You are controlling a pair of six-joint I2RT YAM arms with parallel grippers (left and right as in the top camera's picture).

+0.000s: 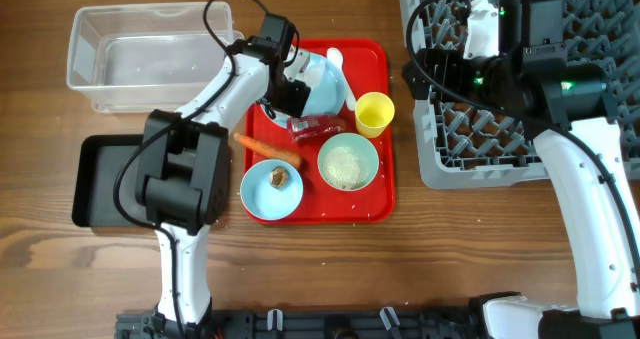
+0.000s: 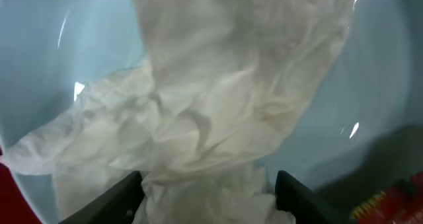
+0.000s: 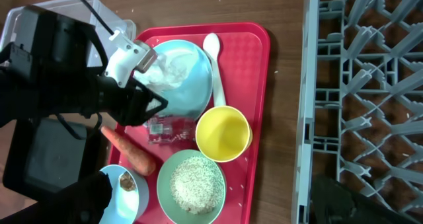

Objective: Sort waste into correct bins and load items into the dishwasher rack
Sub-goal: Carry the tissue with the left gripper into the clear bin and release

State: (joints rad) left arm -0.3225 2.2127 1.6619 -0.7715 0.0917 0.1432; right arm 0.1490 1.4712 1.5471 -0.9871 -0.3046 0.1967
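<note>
The crumpled white tissue (image 2: 211, 105) lies on the light blue plate (image 1: 325, 84) at the back of the red tray (image 1: 385, 194). My left gripper (image 2: 208, 201) is down on the plate and closing on the tissue, which fills the gap between its fingers. It also shows in the overhead view (image 1: 293, 91). My right gripper (image 3: 211, 191) is open and empty, held high by the left edge of the grey dishwasher rack (image 1: 480, 154). On the tray are the white spoon (image 1: 335, 57), yellow cup (image 1: 374, 114), red wrapper (image 1: 315, 129), carrot (image 1: 268, 147), green bowl of rice (image 1: 348, 164) and blue bowl with a brownish lump (image 1: 272, 189).
The clear tub (image 1: 150, 54) stands at the back left. The black tray (image 1: 100, 179) lies in front of it, partly under my left arm. The rack fills the back right. A few rice grains lie loose on the red tray.
</note>
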